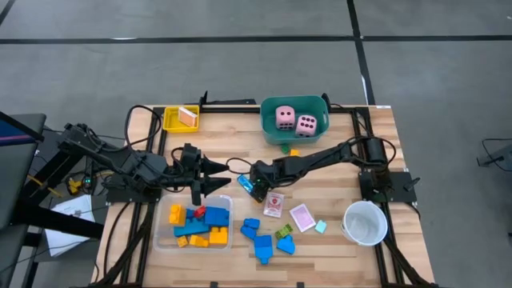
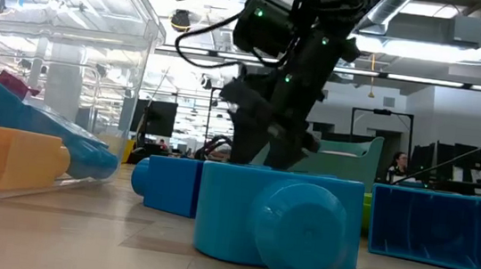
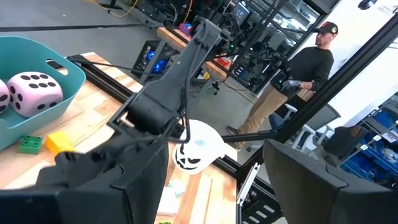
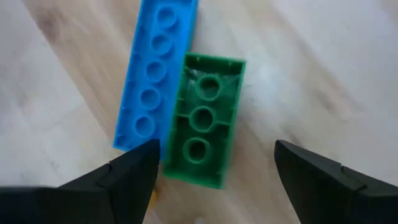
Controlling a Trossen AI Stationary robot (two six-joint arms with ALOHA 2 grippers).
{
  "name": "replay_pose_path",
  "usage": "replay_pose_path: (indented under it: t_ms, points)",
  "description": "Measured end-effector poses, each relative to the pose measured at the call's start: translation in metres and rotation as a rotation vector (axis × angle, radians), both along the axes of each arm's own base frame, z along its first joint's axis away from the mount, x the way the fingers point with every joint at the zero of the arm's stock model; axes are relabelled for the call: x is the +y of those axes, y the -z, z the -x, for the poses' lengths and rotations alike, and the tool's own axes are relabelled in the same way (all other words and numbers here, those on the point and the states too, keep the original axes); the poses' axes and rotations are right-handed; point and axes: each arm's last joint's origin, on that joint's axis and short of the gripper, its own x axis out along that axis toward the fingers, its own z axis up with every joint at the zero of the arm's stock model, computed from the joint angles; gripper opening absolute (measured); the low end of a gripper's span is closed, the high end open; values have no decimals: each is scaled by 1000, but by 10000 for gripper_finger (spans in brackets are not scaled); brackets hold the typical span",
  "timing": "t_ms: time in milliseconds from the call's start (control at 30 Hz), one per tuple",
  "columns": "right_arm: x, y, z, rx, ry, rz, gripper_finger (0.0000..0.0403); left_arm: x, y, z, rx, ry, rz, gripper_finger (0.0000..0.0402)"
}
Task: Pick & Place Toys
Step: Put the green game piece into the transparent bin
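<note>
A long blue block (image 4: 155, 74) and a green block (image 4: 205, 118) lie side by side on the wooden table, hollow undersides up. My right gripper (image 4: 214, 149) hangs open just above them, slanting down, with a finger on either side of the green block's near end and touching neither block. In the high view it is at mid-table (image 1: 251, 186). My left gripper (image 1: 220, 176) waits open to its left, held level above the table with nothing between its fingers. Two pink dice (image 1: 294, 120) sit in the teal tub (image 1: 268, 132).
A clear tray (image 1: 164, 238) at the near left holds several blocks. Loose blue blocks (image 1: 258, 240), a green one (image 1: 284, 232) and pink-white cards (image 1: 302, 217) lie at the near middle. A white cup (image 1: 365, 222) stands near right and a yellow tray (image 1: 172, 120) far left. A person (image 3: 305, 68) stands beyond the table.
</note>
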Motion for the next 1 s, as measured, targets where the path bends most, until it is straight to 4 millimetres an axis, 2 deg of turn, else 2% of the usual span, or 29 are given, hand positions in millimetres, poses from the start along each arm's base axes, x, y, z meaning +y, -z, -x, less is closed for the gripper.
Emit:
replay_pose_path:
  t_ms: [167,600,800,1000]
  points:
    - [3,14,-3,33,-19,-30,306,0,0,0,-1,0,0,257]
    - [-1,10,-2,23,6,4,296,0,0,0,0,0,0,253]
    - [-1,10,-1,27,10,3,245,0,0,0,0,0,0,250]
    - [-1,11,-1,27,4,-10,154,0,0,0,0,0,0,250]
